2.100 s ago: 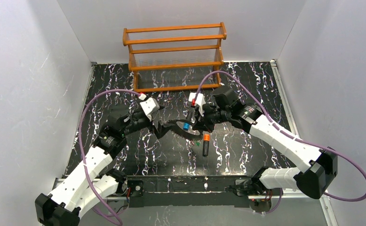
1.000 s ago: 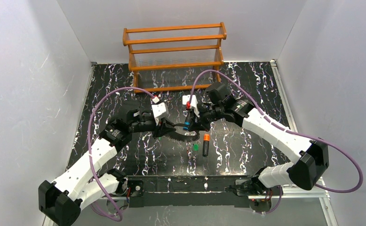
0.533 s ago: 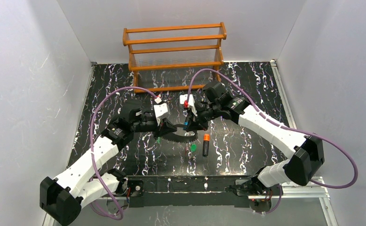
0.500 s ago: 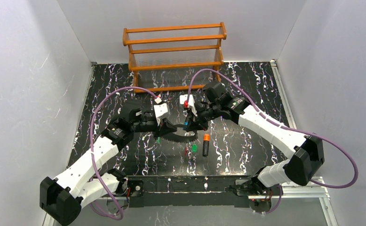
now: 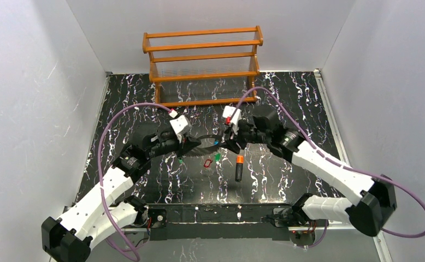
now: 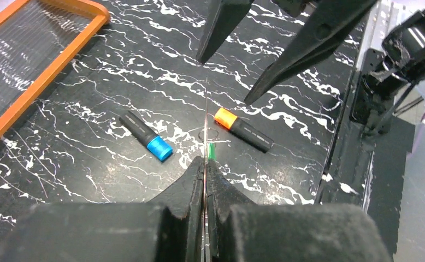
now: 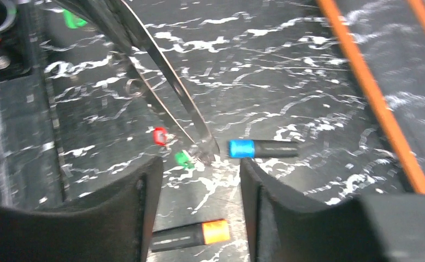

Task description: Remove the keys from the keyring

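My left gripper [image 5: 195,143] is shut on the keyring [image 5: 207,141], a thin flat band held edge-on above the table. In the left wrist view the keyring [image 6: 206,109] runs straight out from the left gripper [image 6: 205,159], with a green key [image 6: 211,150] right beside the tips. My right gripper [image 5: 225,143] is open at the ring's far end, holding nothing. In the right wrist view the keyring [image 7: 172,87] ends ahead of the right gripper [image 7: 199,169]. A second green key [image 7: 184,159] and a small red piece [image 7: 159,135] sit below that end; I cannot tell whether they hang or lie.
A blue-capped black marker [image 7: 262,148] and an orange-capped one [image 5: 238,166] lie on the black marbled table [image 5: 287,98] under the grippers. An orange-framed rack [image 5: 202,65] stands at the back. White walls close in both sides.
The right gripper has opened and shifted slightly toward the rack. The left gripper has shut on the ring. The blue-capped marker has stayed on the table. The green key and red piece show further up-left.
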